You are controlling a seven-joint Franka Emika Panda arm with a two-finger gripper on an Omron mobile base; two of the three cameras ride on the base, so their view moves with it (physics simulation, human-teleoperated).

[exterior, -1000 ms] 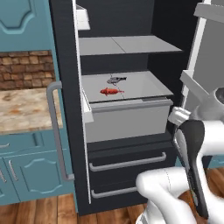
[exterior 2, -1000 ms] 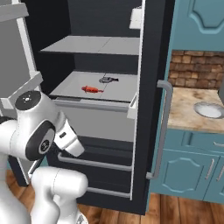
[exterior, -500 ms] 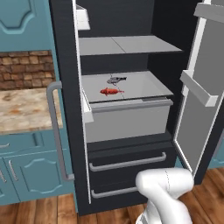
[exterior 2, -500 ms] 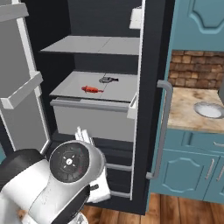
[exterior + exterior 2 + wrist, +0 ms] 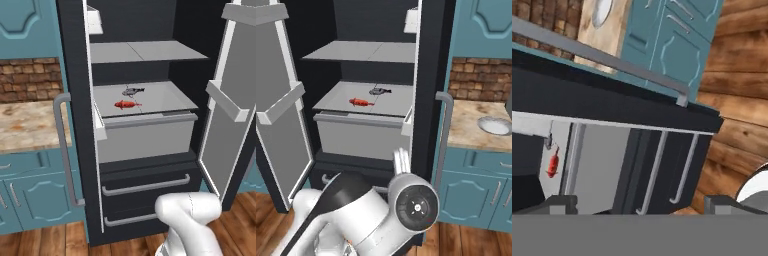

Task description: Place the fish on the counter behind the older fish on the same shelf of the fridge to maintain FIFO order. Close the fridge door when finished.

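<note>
The silvery-grey fish (image 5: 132, 91) (image 5: 378, 91) lies on the light grey shelf (image 5: 165, 102) (image 5: 336, 100) inside the open fridge (image 5: 75, 75), just behind the red-orange older fish (image 5: 126, 104) (image 5: 360, 102) (image 5: 553, 164). The fridge door (image 5: 230, 105) (image 5: 281, 105) stands wide open. The beige counter (image 5: 25, 125) (image 5: 476, 125) lies beside the fridge with no fish on it. My gripper (image 5: 643, 205) is open and holds nothing. It hangs low in front of the fridge's lower drawers (image 5: 657, 170), well away from both fish.
The fridge's other door is open too, and its grey bar handle (image 5: 65, 150) (image 5: 441, 130) sticks out toward me. A plate (image 5: 496, 125) is set on the counter. Teal cabinets stand under it. The wood floor lies below.
My arm has folded down from an upright pose beside the open door to a low crouch before the drawers. Both fish and the door have stayed put.
</note>
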